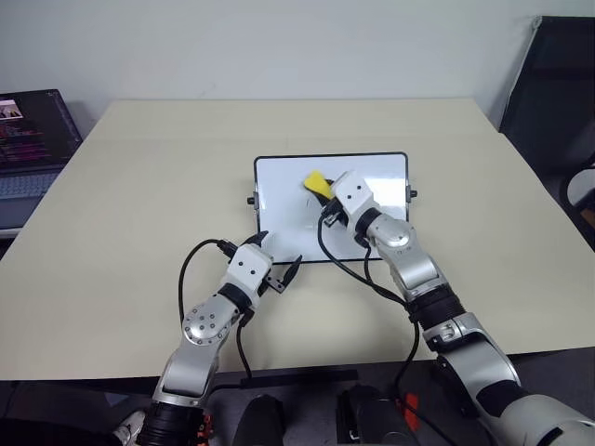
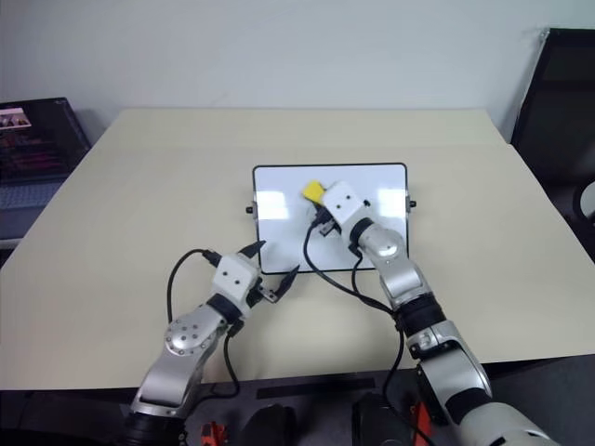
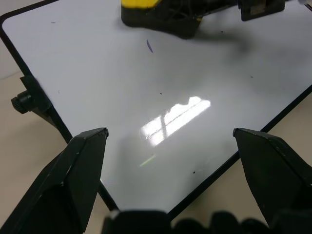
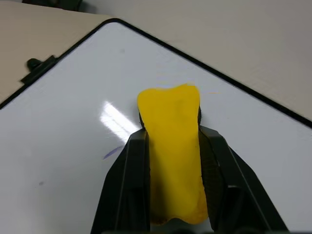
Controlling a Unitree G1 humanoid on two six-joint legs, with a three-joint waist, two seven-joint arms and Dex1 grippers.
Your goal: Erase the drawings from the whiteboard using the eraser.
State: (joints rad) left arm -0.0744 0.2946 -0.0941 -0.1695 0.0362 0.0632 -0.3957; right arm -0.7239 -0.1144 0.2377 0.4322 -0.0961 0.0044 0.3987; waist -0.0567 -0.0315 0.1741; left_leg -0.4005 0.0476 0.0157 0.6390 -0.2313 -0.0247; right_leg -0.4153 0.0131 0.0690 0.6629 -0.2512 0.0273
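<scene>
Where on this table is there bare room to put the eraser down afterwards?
Bare table lies between the laptop and the whiteboard, and beyond the whiteboard's far edge. The near edge is crowded by the left gripper and right gripper holding the eraser.

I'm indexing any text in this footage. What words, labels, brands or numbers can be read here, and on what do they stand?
None can be read.
The laptop: coloured rows on its screen, too small and blurred to read.
The whiteboard: no writing, a short purple marker stroke near the eraser.
The eraser, shut in the right end effector: plain yellow top, no label.
</scene>
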